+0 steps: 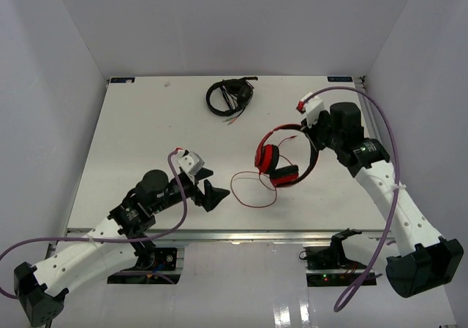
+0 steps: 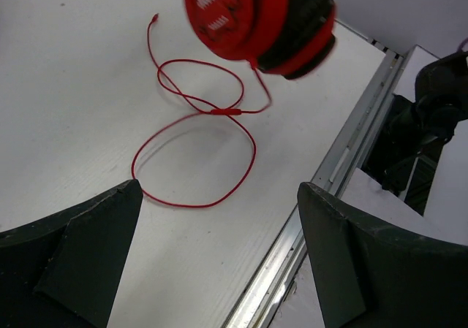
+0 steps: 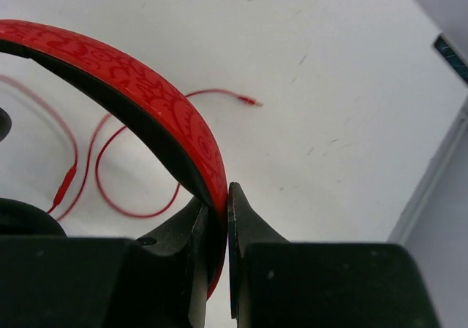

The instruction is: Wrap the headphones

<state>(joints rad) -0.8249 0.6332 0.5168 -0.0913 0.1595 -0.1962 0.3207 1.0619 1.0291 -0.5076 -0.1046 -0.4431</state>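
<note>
Right now the right gripper (image 3: 218, 210) is clenched on the headband (image 3: 146, 98) of the red headphones (image 1: 281, 161), its jaws pinching the thin curved band edge-on. The headphones sit right of the middle of the table (image 1: 146, 138), with the ear cups (image 2: 245, 10) on the near-left side of that grip. Whether the cups rest on the surface or hang just off it I cannot tell. The left gripper (image 1: 212, 187) is released, jaws wide apart, near the front edge and just left of the cable (image 1: 252, 191). The cable lies in loose, overlapping loops between that gripper and the ear cups, and its plug (image 3: 252, 103) lies free on the table.

Several things could go wrong from here:

- **Weak hold:** The grip looks narrow on a smooth, arched band. A sideways tug on the cable could swing the headphones around the jaws or slide the band out of them.
- **Missed pick:** The cable is very thin and lies flat on the table. The left fingers could close on nothing, or press into the table while reaching for it.
- **Tangle:** The loops cross near the inline remote (image 2: 219, 112). Lifting one strand could drag the others along and tighten the crossing into a knot instead of giving a clean length to wind.
- **Strain:** A hard pull would load the point where the cable enters the ear cup.
- **Snag:** The nearest loop lies close to the metal rail (image 2: 322, 189) at the near edge, so a careless sweep could push it over and catch it there.

The black headphones (image 1: 229, 96) lie well apart on the far side and seem unlikely to interfere.
</note>
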